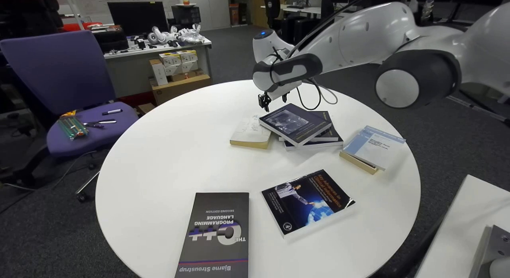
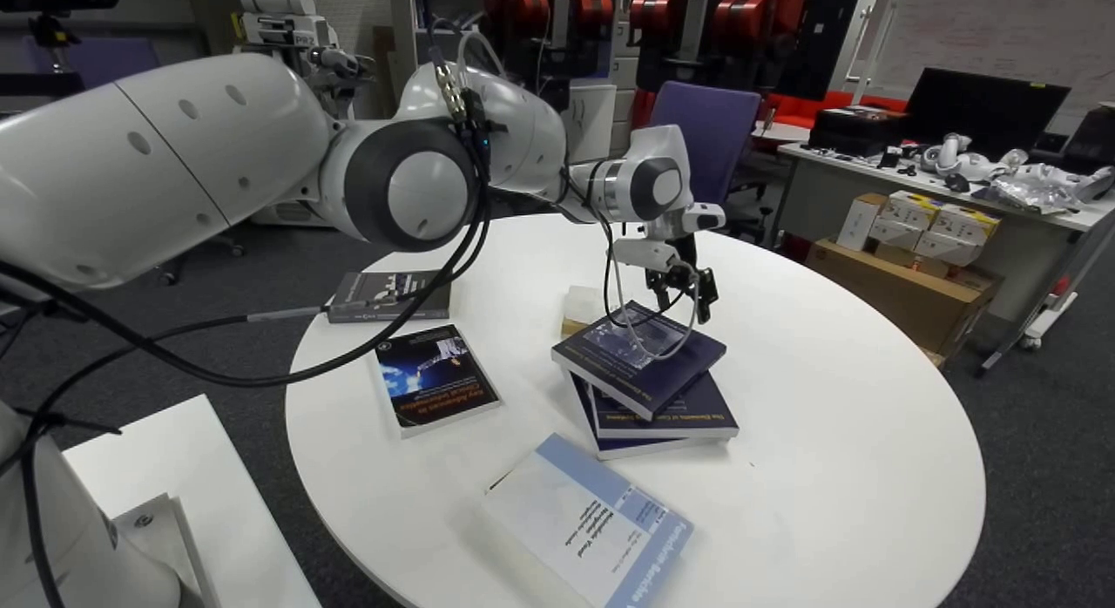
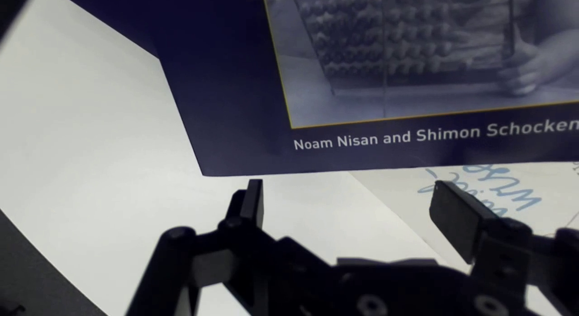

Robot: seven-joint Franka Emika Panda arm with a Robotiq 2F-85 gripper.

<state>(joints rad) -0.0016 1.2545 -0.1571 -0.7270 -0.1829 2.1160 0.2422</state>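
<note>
- The round white table (image 1: 167, 162) is the biggest thing I have in front of me, and it carries all the books I list here.
- My arm (image 1: 358, 39) extends over the table, its end angled down near the piled books.
- Under that end sits the stack of dark blue books (image 2: 688, 409); I count three, fanned at different angles.
- The top book (image 1: 293, 124) lies face up on that stack, askew to those beneath. In the wrist view I read "Noam Nisan and Shimon Schocken" along the edge nearest me.
- The C++ book (image 1: 217, 238) lies near the table's rim, well apart from the stack.
- The blue-and-white book (image 2: 592, 521) also lies apart from the stack.
- The Key Advances book (image 1: 308, 202) lies between those two.
- The cream book (image 1: 251, 130) is just beside the stack; whether they touch, I can't tell.
- My gripper (image 3: 350, 207) is spread wide near the top book's edge, table and cream book showing between its fingers (image 3: 452, 221).
- Blue handwriting (image 3: 515, 193) marks the cream book's cover.
</note>
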